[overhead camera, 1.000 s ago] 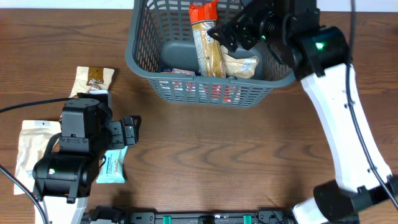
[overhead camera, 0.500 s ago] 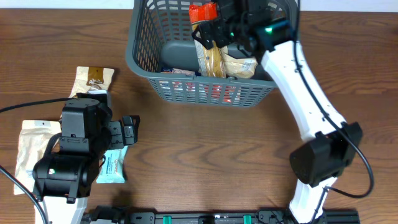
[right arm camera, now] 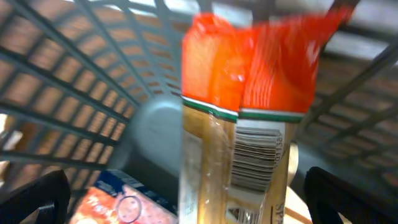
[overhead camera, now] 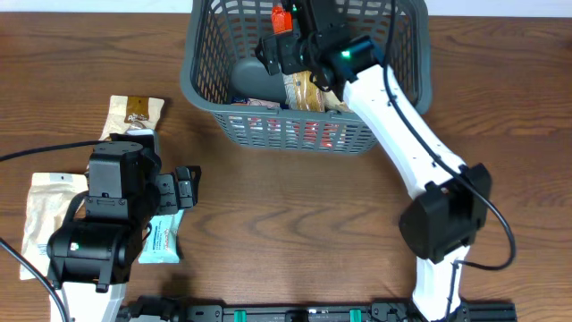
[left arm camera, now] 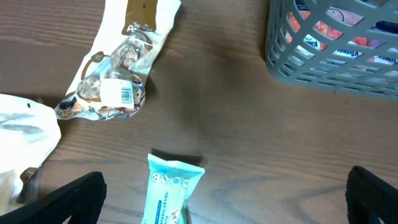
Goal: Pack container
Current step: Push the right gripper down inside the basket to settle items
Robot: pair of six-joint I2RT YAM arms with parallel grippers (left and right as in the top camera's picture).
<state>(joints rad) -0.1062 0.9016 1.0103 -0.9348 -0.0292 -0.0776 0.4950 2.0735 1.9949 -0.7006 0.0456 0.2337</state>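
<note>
The container, a dark grey lattice basket (overhead camera: 198,89), stands at the table's far middle; it also shows in the left wrist view (left arm camera: 311,56) and the right wrist view (right arm camera: 62,74). My right gripper (overhead camera: 284,52) is open inside it. A tall pasta packet with an orange top (right arm camera: 249,68) stands between its wide-apart fingers (right arm camera: 193,208), ungripped. A red and blue packet (right arm camera: 115,208) lies on the basket floor. My left gripper (overhead camera: 186,186) is open above a light blue tissue pack (left arm camera: 171,193) on the table.
A brown snack packet (overhead camera: 134,112) lies left of the basket and also shows in the left wrist view (left arm camera: 118,74). A white pouch (overhead camera: 40,215) lies at the left edge. A cream packet (overhead camera: 344,94) lies in the basket beside the pasta.
My right arm has moved down and slightly left, lowering its gripper from above the basket to the pasta packet. The left arm has not moved.
</note>
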